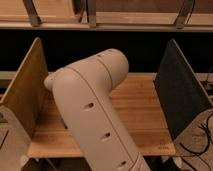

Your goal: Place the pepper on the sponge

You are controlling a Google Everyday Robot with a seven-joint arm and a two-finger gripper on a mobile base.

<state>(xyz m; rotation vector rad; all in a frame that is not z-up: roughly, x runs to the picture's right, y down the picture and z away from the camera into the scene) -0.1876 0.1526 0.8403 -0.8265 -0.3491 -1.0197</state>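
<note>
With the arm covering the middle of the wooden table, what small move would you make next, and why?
Probably keep the arm still and open the gripper to let the pepper go. Its cream link hides the tabletop's middle, neither pepper nor sponge shows, and the gripper is out of view, but the pepper must be let go to rest on the sponge.

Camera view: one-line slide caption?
Robot arm fills the frame over the wooden table; claw, pepper and sponge out of view.
</note>
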